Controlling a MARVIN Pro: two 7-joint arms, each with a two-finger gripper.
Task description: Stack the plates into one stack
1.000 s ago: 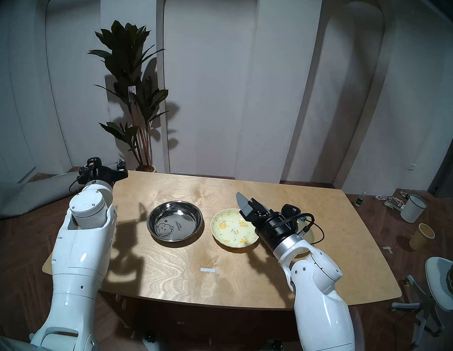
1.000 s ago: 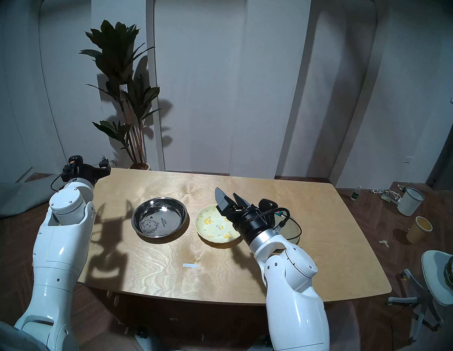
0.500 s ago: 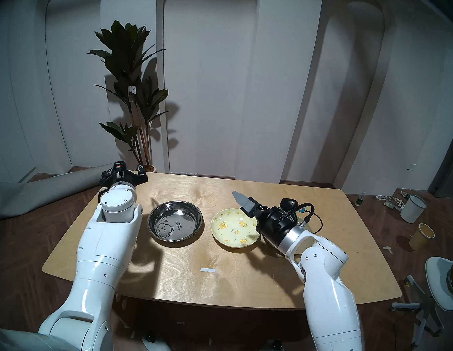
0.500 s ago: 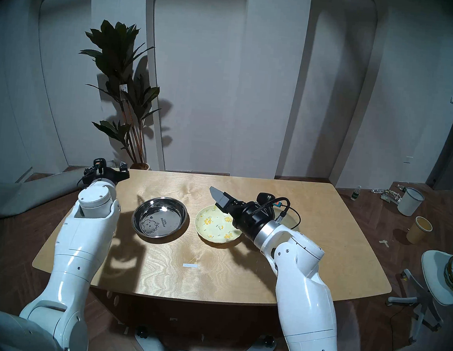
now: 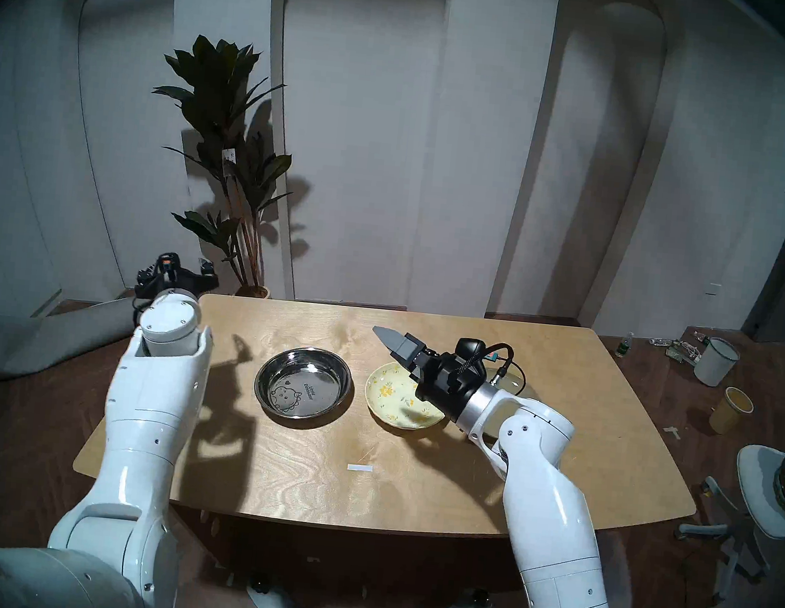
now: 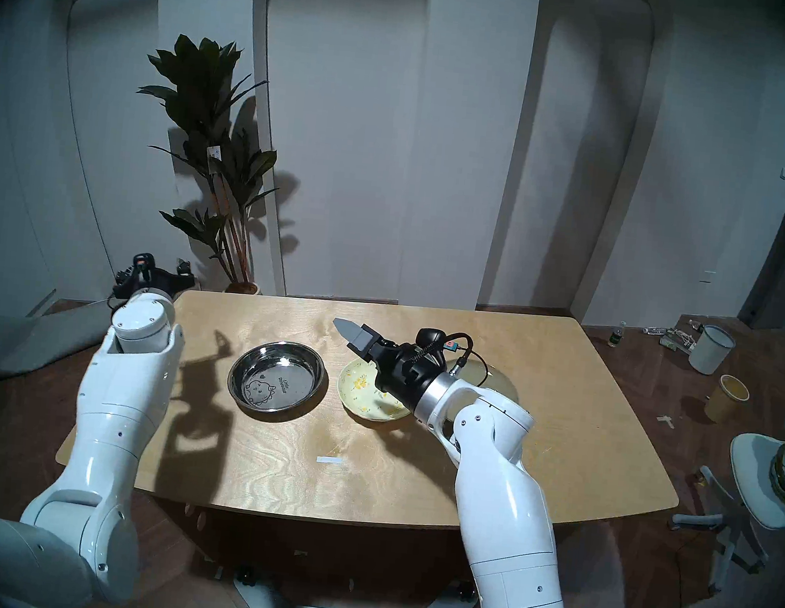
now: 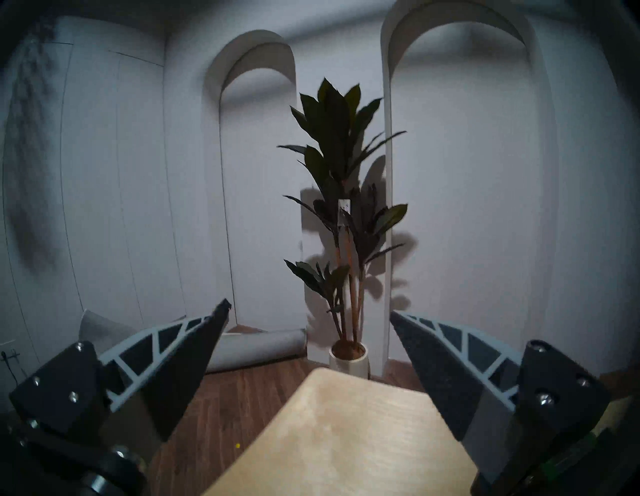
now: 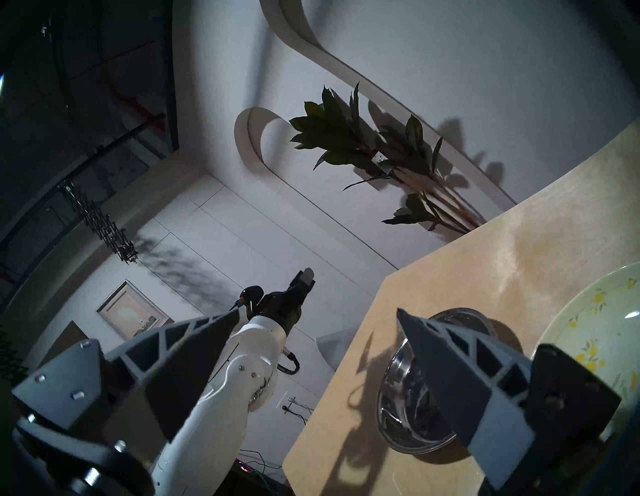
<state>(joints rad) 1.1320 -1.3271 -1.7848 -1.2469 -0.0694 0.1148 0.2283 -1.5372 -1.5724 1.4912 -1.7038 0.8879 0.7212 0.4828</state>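
My right arm covers most of the olive-beige plate [image 5: 512, 380]; from the head views I only catch its back part behind the wrist, at the right of the worktop [image 5: 411, 484]. The right hand [image 8: 317, 317] hangs above the floral plate [image 5: 391, 396], hiding its back right part. The steel plate [image 5: 305, 382] sits clear, just left of the floral one, not touching. The right wrist view shows that hand gaping wide, holding nothing, which the head views blur. The left hand [image 7: 308, 310] floats off the worktop's far left corner; its wrist view shows spread, empty fingers [image 7: 194, 350] facing a potted plant [image 7: 346, 194].
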